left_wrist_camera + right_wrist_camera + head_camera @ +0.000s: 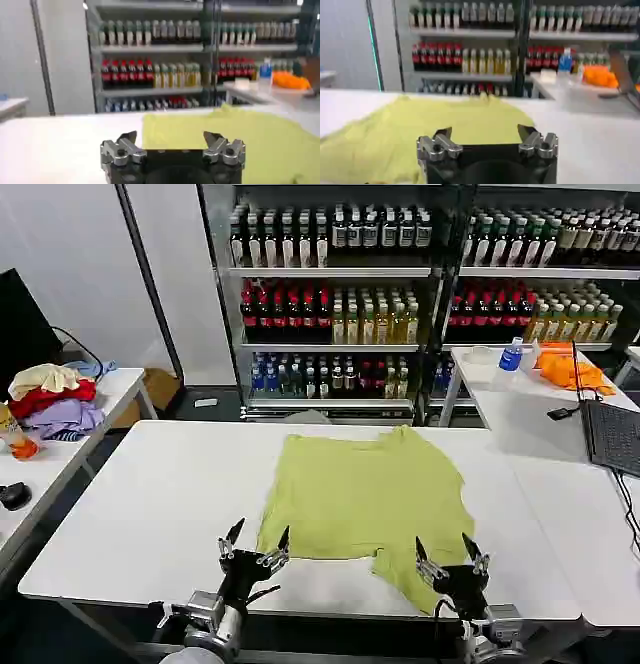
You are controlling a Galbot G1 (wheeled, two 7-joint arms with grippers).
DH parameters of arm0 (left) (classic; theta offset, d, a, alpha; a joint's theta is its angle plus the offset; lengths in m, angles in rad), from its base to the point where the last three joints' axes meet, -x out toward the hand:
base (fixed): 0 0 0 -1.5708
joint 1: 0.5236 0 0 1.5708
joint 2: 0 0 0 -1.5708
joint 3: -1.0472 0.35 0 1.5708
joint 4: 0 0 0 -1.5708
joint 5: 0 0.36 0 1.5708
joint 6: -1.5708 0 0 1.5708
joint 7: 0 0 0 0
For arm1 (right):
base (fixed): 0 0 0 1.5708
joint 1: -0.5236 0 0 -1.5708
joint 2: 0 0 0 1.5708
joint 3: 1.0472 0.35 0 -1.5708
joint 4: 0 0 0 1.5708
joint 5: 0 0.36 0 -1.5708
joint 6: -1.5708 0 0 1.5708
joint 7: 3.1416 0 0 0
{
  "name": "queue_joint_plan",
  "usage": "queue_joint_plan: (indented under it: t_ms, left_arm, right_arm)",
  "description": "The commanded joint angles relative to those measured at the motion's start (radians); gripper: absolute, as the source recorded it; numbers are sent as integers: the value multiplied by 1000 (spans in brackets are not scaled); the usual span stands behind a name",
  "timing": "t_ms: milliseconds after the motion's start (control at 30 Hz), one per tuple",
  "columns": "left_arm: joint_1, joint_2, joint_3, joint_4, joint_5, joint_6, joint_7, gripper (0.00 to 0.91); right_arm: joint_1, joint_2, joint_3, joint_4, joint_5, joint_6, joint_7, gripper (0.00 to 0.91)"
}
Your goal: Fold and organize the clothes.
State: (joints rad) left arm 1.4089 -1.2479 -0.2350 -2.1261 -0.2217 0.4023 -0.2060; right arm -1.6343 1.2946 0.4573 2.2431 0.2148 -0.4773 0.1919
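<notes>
Jaws: left gripper (pixel 254 544) and right gripper (pixel 446 552) being held wide, empty.
Risk: T-shirt (pixel 365 494) hem being bunched on counter (pixel 140 504) if grabbed unevenly.

Our left gripper (pixel 254 545) and right gripper (pixel 446 554) low in front of us, jaws spread, holding nothing

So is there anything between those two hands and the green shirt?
Nothing visible. Both the left hand and the right hand hover open at the near edge of the shirt, with only bare table around.
</notes>
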Motion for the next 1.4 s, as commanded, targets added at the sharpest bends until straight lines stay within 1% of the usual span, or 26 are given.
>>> queue_joint_plan:
  t_ms: [33, 333, 600, 633, 667, 700, 733, 800, 933, 967, 1133, 1400]
  left_arm:
    - [-130, 61, 45, 129, -68, 176, -21, 907]
    - [-209, 56, 83, 222, -75, 176, -33, 907]
    - [-215, 52, 90, 258, -95, 177, -71, 907]
    - [-213, 54, 90, 258, -98, 177, -69, 786]
    - [-210, 56, 90, 257, -99, 176, -69, 40]
    - [-208, 56, 90, 256, -100, 176, -68, 20]
    - [-204, 60, 89, 254, -102, 176, -67, 20]
    - [-199, 64, 87, 251, -107, 176, -67, 20]
    - [-188, 68, 84, 241, -116, 176, -66, 30]
    - [-185, 68, 83, 239, -119, 176, -65, 20]
    - [-165, 51, 70, 228, -135, 175, -62, 20]
    - [-152, 45, 55, 197, -167, 170, -50, 20]
  right_arm:
    - [-32, -1, -4, -1, 0, -88, 12, 907]
    - [-44, 10, -29, -22, -9, -89, 13, 907]
    - [-38, 14, -41, -35, -9, -85, 17, 907]
    - [-37, 15, -44, -38, -8, -86, 18, 907]
    - [-36, 16, -47, -40, -7, -86, 20, 907]
    - [-36, 17, -48, -40, -6, -85, 21, 867]
    - [-36, 18, -53, -41, -4, -84, 23, 474]
    - [-37, 18, -61, -38, -1, -83, 27, 0]
    - [-39, 19, -71, -34, 0, -83, 27, 0]
    - [-39, 19, -73, -35, 0, -82, 27, 0]
    - [-43, 20, -81, -28, -1, -80, 27, 0]
    - [-48, 13, -66, -6, 1, -70, 26, 0]
